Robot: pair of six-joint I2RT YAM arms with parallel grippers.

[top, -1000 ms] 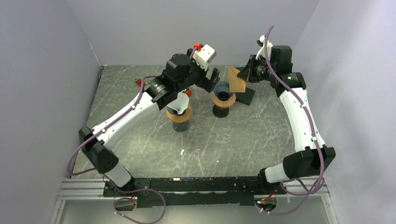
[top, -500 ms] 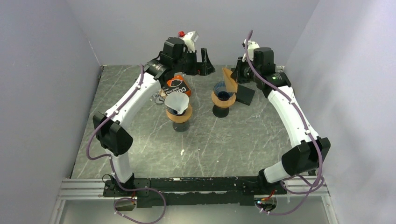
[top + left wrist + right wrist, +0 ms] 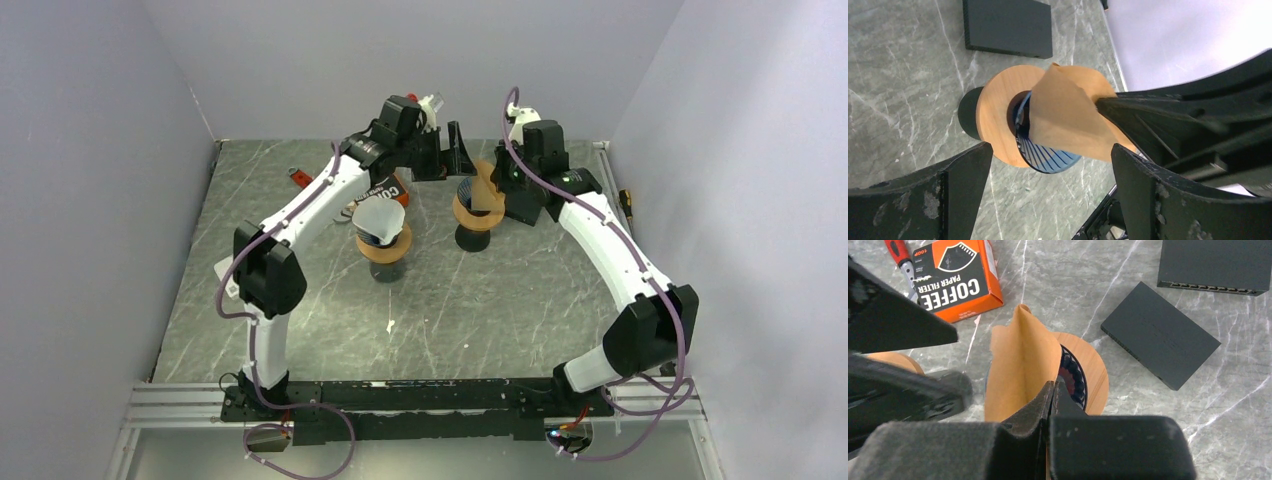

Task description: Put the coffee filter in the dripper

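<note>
Coffee filter [image 3: 1020, 360] pinched tight in right gripper [image 3: 1053, 388], just over the dripper [image 3: 1095, 376]

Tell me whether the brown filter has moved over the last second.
Yes. The brown filter has moved left, from beside the right dripper to over its rim.

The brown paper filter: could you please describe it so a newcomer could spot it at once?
Near the middle of the marble table stand two drippers. Over the right dripper, the right gripper pinches the brown filter; the other filter, in the left dripper, is white.
</note>
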